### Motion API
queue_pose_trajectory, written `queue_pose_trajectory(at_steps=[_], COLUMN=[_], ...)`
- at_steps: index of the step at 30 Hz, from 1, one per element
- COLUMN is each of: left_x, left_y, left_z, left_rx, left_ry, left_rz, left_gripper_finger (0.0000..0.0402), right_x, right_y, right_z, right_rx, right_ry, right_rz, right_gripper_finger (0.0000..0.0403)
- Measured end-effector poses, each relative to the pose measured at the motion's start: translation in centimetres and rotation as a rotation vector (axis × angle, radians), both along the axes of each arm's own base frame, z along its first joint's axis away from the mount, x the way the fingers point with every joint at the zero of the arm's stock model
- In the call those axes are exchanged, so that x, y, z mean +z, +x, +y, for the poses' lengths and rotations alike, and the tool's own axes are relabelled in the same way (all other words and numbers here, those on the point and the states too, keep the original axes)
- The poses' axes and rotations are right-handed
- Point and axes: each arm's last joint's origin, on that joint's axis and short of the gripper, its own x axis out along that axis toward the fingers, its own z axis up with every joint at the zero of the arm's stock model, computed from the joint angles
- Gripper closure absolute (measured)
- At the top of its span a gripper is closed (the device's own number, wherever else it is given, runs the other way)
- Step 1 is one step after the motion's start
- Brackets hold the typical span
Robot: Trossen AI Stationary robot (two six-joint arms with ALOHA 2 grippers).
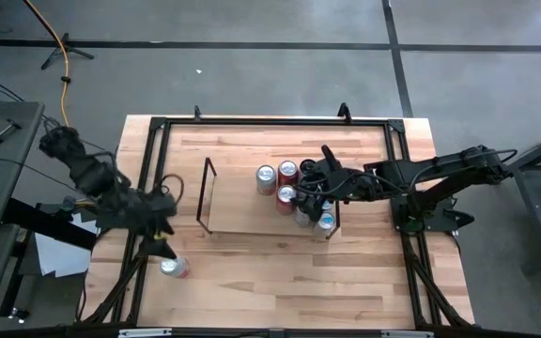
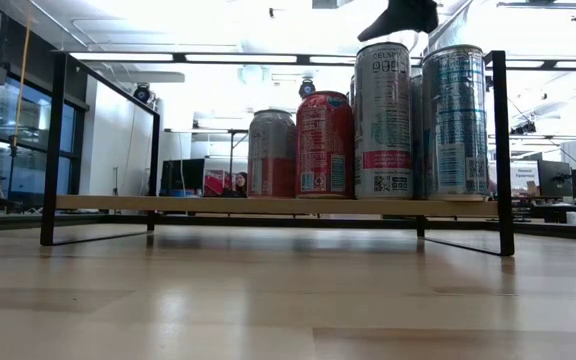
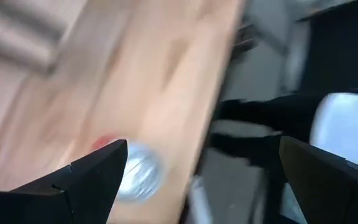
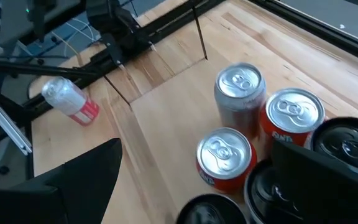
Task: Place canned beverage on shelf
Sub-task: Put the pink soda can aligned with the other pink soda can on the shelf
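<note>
Cans are crowding the shelf under the spread right gripper, while the spread left gripper is hovering by an upright can near the table's left rail.

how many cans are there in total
9. Eight stand clustered at the right end of the shelf: three silver-topped cans, three dark-topped cans and two with light bluish tops under the right gripper, which may hide more. One upright can stands by the left gripper.
</note>
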Motion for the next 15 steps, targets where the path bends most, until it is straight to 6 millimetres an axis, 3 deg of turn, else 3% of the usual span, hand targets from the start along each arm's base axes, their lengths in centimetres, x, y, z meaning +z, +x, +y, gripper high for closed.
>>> queue_pose_trajectory(at_steps=[7, 15], left_x=[-2.9, -5.0], left_y=[-1.6, -1.0], left_z=[-2.5, -6.3], left_rx=[0.148, 0.175], left_ry=[0.219, 0.239], left_rz=[0.290, 0.407], left_gripper_finger=[0.0025, 0.0025], right_x=[-0.4, -0.6], right_y=[-0.3, -0.5], right_z=[-0.1, -0.1], right_rx=[0.000, -0.002], right_ry=[-0.010, -0.017], right_rz=[0.050, 0.080], right_gripper_finger=[0.0004, 0.0004])
